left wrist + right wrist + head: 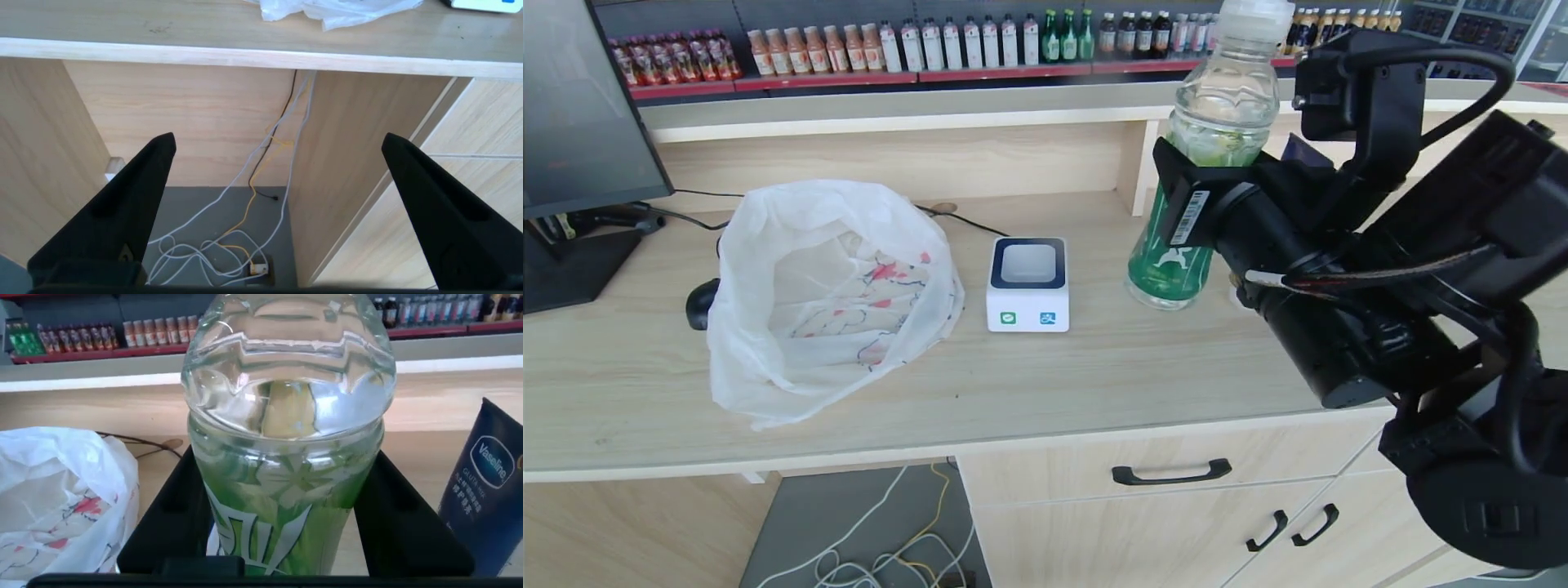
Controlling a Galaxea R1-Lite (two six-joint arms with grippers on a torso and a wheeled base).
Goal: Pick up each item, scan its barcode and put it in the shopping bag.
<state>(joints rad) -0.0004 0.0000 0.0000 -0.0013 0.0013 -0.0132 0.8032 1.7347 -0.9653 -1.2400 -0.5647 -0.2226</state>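
My right gripper point(1205, 184) is shut on a clear drink bottle point(1217, 147) with a green label and a white cap, holding it upright above the counter, to the right of the scanner. The same bottle point(286, 457) stands close up between the black fingers point(167, 518) in the right wrist view. A white barcode scanner point(1028, 284) with a dark-rimmed window sits mid-counter. Left of it the white plastic shopping bag point(825, 294) stands open and empty. My left gripper point(274, 212) hangs open in front of the counter edge, over a floor with cables.
A blue tube point(490, 494) stands on the counter right of the bottle. A monitor point(584, 106) and a black mouse point(700, 304) are at the far left. Cables point(947, 214) run behind the bag. Drawers point(1172, 474) sit under the counter; drink shelves line the back.
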